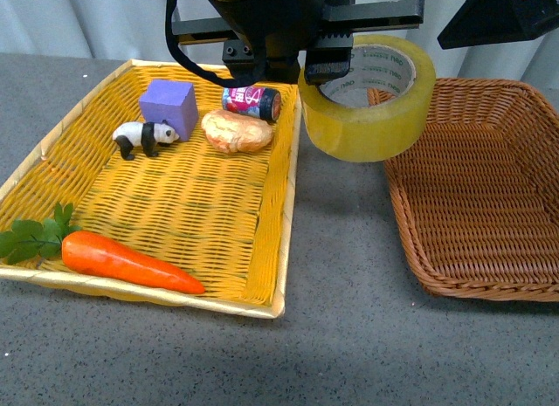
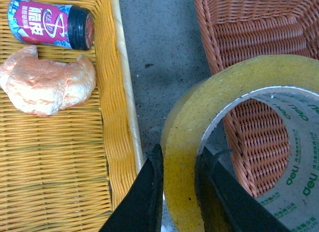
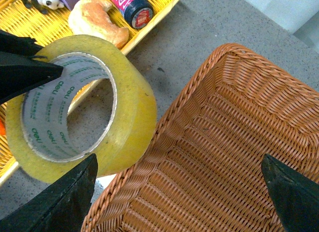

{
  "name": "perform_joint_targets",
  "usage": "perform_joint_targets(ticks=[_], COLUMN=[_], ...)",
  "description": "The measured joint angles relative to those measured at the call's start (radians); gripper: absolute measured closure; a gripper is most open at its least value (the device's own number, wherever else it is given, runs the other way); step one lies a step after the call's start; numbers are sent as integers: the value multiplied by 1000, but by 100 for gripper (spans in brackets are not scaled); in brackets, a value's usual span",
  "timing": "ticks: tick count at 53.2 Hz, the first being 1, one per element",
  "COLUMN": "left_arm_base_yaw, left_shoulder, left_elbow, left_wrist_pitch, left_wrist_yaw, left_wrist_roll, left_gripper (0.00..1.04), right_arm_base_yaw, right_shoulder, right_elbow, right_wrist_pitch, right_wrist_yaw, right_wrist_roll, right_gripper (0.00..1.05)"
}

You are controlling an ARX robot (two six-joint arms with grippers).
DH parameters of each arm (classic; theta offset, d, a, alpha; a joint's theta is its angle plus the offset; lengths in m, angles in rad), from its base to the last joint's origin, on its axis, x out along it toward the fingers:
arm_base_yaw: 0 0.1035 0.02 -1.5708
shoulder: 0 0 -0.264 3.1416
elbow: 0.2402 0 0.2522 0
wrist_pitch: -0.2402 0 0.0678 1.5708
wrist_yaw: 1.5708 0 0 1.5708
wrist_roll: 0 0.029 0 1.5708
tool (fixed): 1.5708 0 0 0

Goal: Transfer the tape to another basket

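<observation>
Beside the brown wicker basket [image 1: 489, 188], the left gripper [image 2: 179, 154] pinches the tape [image 1: 371, 118], which should go over the middle before dropping.

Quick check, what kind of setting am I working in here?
Probably a staged robot test bench, not a home: a grey tabletop, a plain pale curtain behind, and toy props such as a panda figure and fake carrot in a yellow tray.

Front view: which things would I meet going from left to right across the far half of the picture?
Toy panda → purple block → bread → small bottle → tape → brown basket.
</observation>
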Motion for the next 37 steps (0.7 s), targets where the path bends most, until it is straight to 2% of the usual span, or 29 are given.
perform_joint_targets(ticks=[16,37], left_arm_base_yaw=[0,0], left_shoulder=[0,0], left_elbow=[0,0], left_wrist_pitch=[0,0], left_wrist_yaw=[0,0], left_wrist_roll=[0,0], left_gripper=[89,89], right_arm_base_yaw=[16,50], right_shoulder=[142,263], right_elbow=[171,305], right_wrist_pitch=[-96,-184], right_wrist_yaw=[-67,-54], right_wrist_roll=[-26,-128], right_gripper=[9,9])
